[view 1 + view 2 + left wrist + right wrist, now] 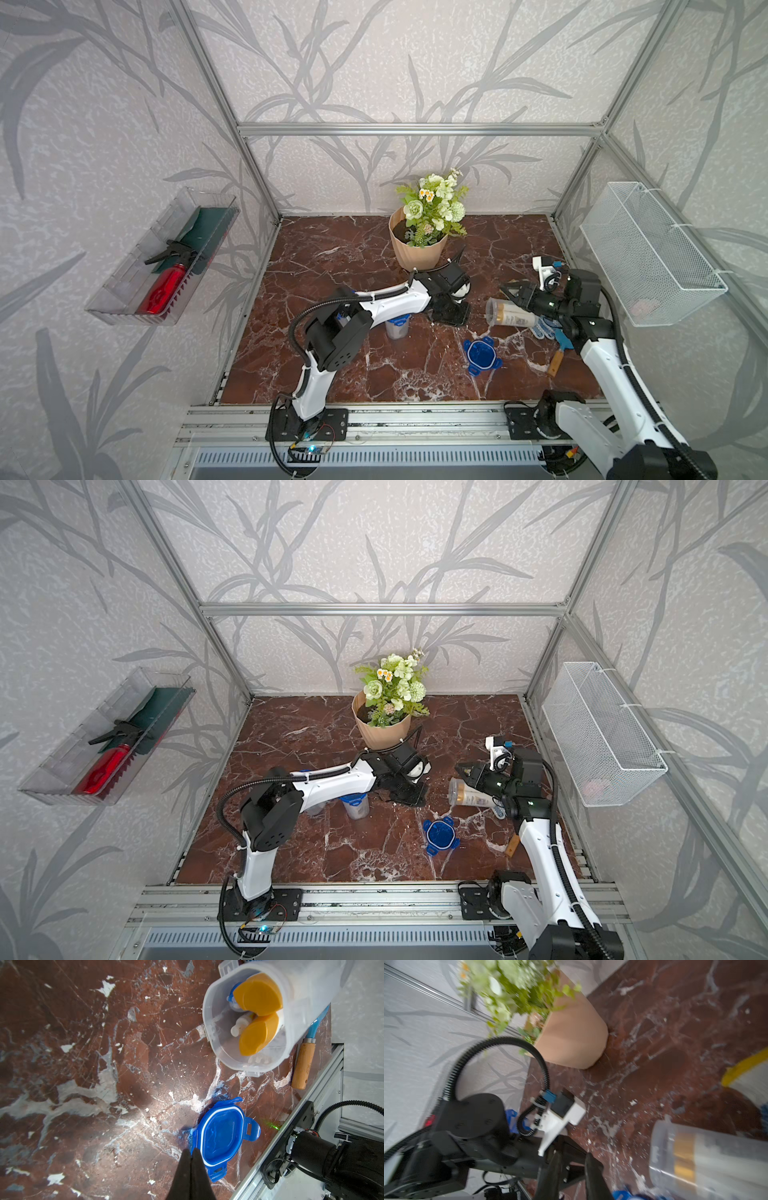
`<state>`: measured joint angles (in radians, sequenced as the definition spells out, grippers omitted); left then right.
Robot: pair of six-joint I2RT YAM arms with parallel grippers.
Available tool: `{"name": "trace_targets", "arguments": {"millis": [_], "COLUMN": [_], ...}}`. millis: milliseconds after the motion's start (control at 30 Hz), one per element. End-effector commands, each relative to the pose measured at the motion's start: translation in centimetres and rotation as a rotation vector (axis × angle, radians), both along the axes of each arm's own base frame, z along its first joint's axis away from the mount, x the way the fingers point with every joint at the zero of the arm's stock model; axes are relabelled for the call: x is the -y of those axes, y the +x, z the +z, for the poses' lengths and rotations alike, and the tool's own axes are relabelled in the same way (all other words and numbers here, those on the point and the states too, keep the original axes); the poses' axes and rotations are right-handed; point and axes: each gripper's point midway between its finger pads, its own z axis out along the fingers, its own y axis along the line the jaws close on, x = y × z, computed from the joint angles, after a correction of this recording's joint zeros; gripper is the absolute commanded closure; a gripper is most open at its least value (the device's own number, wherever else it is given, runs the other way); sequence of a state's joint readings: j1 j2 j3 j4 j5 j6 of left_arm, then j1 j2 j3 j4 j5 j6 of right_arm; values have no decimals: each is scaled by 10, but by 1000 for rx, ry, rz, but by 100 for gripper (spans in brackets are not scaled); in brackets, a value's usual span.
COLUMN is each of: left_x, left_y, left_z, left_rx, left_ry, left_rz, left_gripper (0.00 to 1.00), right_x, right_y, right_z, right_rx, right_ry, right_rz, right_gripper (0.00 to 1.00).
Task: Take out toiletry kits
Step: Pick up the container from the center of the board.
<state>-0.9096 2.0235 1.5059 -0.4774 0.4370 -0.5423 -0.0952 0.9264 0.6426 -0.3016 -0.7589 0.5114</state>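
Closest to lens: noted black left gripper at bottom centre of left wrist view, with fingers pressed together on nothing. Found round blue four-clip plastic lid just beyond those tips in frame, lying inner side up on red-brown marble-pattern table. Judged lid parked there, clear of clear plastic jar at upper right of same wrist view, to leave mouth free. Saw jar tipped on its side, open mouth turned toward table middle; read that as set-up for sliding contents out rather than fishing from above. Counted toiletry kit inside jar, none out yet: two white mini bottles with gold-yellow caps, small white tube tip, blue sliver, maybe toothbrush, could not tell. Placed right gripper right of centre in a top view, near jar's mouth end, not clamped on it; caught fingers apart by narrow gap in blurred right wrist view, nothing between. Guessed empty grip meant for reaching in. Logged upright blue-lidded second jar under left arm, unopened. Skipped blue-dotted white gloves and wooden-handled trowel by jar base.
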Motion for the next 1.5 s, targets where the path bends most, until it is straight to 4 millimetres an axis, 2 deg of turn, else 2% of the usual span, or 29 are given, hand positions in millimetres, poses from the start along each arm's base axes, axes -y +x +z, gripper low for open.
{"name": "trace_targets", "arguments": {"millis": [0, 200, 367, 400, 433, 667, 733, 933, 1200, 1467], "left_x": [5, 11, 18, 21, 24, 44, 49, 65, 79, 97], "left_y": [3, 2, 0, 0, 0, 12, 17, 29, 45, 52], "left_z": [29, 41, 50, 53, 54, 54, 54, 57, 34, 24], "left_rx": [41, 55, 73, 75, 77, 94, 97, 115, 124, 107], "left_ry": [-69, -106, -140, -152, -159, -170, -179, -202, -161, -179], "left_rz": [1, -10, -28, -34, -39, -22, -12, -2, 12, 7], "left_gripper": [80, 46, 25, 19, 1, 1, 1, 3, 12, 20], "right_x": [10, 18, 21, 23, 25, 28, 35, 56, 72, 70], "right_y": [-18, -21, -24, -25, -25, -19, -16, -1, 12, 17], "right_z": [-25, -31, -44, -47, -48, -51, -56, -66, -73, -88], "right_rx": [-87, -105, -139, -146, -151, -166, -181, -202, -216, -236], "right_ry": [-128, -181, -197, -207, -215, -204, -224, -220, -253, -228], "right_rz": [-11, -33, -48, -55, -61, -93, -124, -209, -256, -247], "right_gripper": [80, 82, 84, 84, 84, 84, 81, 81, 77, 77]}}
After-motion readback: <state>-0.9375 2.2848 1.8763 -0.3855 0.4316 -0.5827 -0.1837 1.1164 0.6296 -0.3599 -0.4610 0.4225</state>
